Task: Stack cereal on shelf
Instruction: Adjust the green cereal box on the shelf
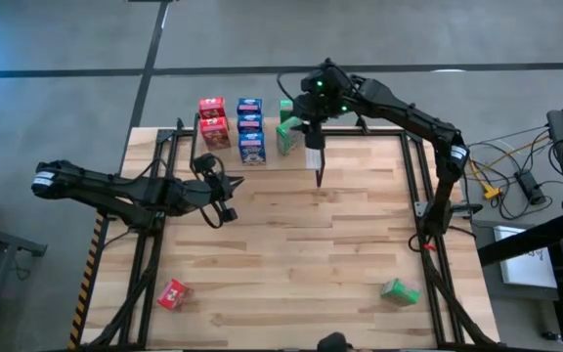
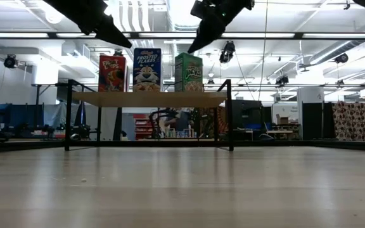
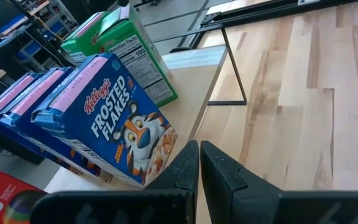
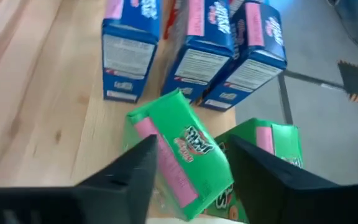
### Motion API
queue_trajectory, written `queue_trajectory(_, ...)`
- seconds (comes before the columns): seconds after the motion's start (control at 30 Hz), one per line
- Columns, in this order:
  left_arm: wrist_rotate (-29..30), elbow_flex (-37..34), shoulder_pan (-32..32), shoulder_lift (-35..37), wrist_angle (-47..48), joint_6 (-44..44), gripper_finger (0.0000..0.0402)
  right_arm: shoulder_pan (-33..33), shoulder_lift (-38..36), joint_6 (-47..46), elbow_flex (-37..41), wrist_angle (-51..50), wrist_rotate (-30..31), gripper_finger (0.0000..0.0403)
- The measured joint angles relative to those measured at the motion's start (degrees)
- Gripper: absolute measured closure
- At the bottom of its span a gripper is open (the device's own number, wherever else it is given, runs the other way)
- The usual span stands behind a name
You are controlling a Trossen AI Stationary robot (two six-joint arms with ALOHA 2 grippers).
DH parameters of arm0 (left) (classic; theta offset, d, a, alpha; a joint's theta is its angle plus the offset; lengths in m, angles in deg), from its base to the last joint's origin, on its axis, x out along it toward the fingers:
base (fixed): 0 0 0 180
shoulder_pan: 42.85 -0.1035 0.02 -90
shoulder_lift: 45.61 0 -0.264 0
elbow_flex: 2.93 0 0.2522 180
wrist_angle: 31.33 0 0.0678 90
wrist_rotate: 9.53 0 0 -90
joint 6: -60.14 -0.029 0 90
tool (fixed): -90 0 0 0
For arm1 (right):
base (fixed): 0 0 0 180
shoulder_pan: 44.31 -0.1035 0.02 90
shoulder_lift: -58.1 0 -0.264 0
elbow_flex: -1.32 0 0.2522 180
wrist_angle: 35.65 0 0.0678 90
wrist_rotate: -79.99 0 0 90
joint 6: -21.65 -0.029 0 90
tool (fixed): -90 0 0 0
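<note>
The big wooden tabletop carries everything, and the shelf at its far edge is the landmark: its light board already holds red boxes, blue boxes and green boxes in rows by colour, probably so each colour stacks front to back. The right gripper hangs directly above the shelf's green end, fingers spread either side of a tilted green box that rests on the board, apparently just set down or being released. The left gripper waits just in front of the shelf's blue row, fingers pressed together and empty. Well away from the shelf, near the table's front edge, a red box and a green box lie unplaced. Beyond is a workshop with ceiling lights.
</note>
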Motion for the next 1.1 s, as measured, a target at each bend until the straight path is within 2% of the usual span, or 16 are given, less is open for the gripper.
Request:
queue_trajectory(0.2, 0.0, 0.0, 0.0, 0.0, 0.0, 0.0, 0.0401, 0.0, 0.3, 2.0, 0.0, -0.9, 0.0, 0.015)
queue_trajectory(0.43, -0.1, 0.0, 0.0, 0.0, 0.0, 0.0, 0.0401, 0.1, 2.0, 2.4, 0.3, -0.6, -0.5, 0.0118)
queue_trajectory(0.77, -0.1, 0.0, 0.0, 0.0, 0.0, 0.0, 0.0401, 0.0, 3.4, 2.0, 0.1, -0.7, -0.4, 0.0118)
queue_trajectory(1.1, -0.2, 0.0, 0.0, 0.0, 0.0, 0.0, 0.0401, 0.0, 2.8, -1.4, 0.1, -2.3, -0.4, 0.0171)
